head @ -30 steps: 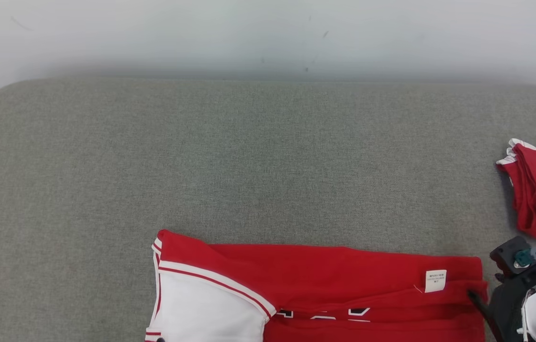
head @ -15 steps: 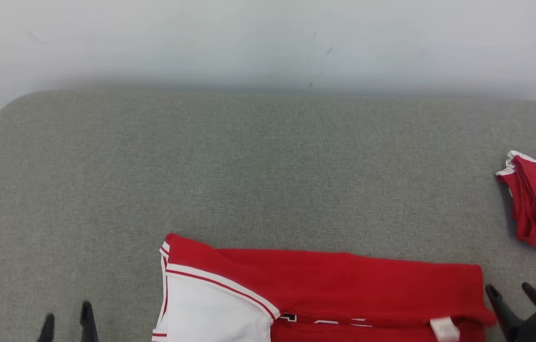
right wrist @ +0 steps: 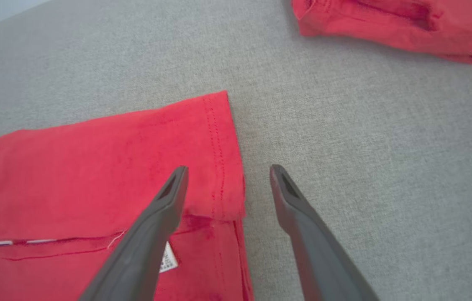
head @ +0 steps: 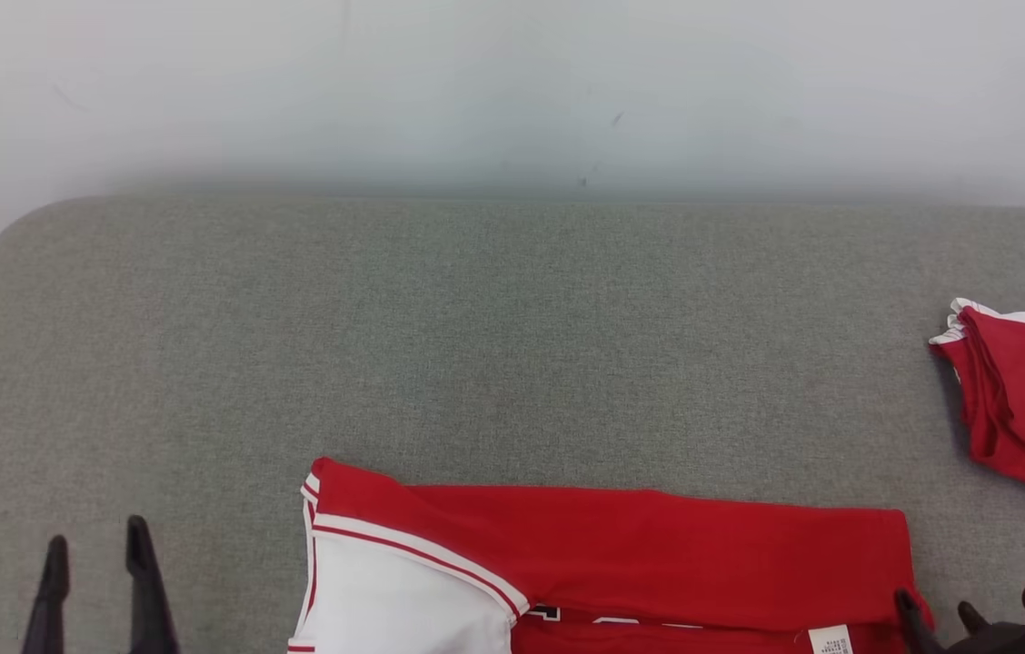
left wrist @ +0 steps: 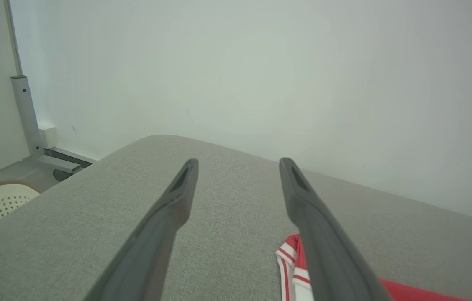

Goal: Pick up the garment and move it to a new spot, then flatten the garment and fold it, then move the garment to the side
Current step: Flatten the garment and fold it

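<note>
Two ends likely need even pinches for a square fold: left gripper (head: 96,534), spread and empty, hangs well off the garment's (head: 640,545) sleeve end; right gripper (right wrist: 228,168), likewise spread, straddles its hem corner on the grey pad (head: 512,345).

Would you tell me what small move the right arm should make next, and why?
Probably lower the right gripper onto the garment's right hem and shut. Its jaws stand open, one over the cloth and one over the grey pad, holding nothing. The garment lies as a long strip, so another fold seems due; the left gripper is open too, apart from the garment.
</note>
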Available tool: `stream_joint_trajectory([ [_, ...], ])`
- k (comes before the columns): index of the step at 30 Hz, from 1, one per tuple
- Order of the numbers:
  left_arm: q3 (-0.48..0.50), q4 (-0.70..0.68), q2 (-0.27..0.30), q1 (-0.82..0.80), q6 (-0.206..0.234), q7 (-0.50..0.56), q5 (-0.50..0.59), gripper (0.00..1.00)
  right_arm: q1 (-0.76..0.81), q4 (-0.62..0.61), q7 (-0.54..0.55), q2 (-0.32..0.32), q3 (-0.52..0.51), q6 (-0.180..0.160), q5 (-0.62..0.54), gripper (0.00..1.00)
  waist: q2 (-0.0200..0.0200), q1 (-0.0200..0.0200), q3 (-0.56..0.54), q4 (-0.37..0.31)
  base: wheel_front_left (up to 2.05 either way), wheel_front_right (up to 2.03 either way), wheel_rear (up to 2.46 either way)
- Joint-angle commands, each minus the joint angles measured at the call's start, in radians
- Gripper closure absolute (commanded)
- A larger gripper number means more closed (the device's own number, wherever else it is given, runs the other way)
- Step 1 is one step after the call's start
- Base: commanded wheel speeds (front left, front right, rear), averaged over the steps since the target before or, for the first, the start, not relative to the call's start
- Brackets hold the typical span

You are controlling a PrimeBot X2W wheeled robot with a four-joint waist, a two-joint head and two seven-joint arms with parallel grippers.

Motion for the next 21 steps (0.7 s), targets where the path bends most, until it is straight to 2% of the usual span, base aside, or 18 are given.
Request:
stream_joint_trajectory([
  [1,-0.004,0.015,-0.013,-0.006,-0.019,-0.002,0.019,0.00,-0.016,0.033,0.005,0.003,-0.001,0.000,0.005,0.00,0.0000,0.0000,-0.001,0.002,0.00,0.00,0.00],
  [11,-0.013,0.079,-0.059,-0.019,-0.086,-0.002,0.048,0.00,-0.064,0.172,0.025,0.003,0.006,0.000,0.022,0.00,0.0000,0.0000,0.003,0.013,0.00,0.00,0.00],
  [20,-0.009,0.107,-0.072,-0.032,-0.116,-0.003,0.059,0.00,-0.074,0.269,0.084,0.011,0.080,0.002,0.075,0.00,0.0000,0.0000,0.011,0.018,0.00,0.00,0.00],
  [21,-0.009,0.108,-0.073,-0.033,-0.118,-0.002,0.058,0.00,-0.077,0.274,0.082,0.012,0.087,0.002,0.076,0.36,0.0000,0.0000,0.013,0.018,0.00,0.00,0.00],
])
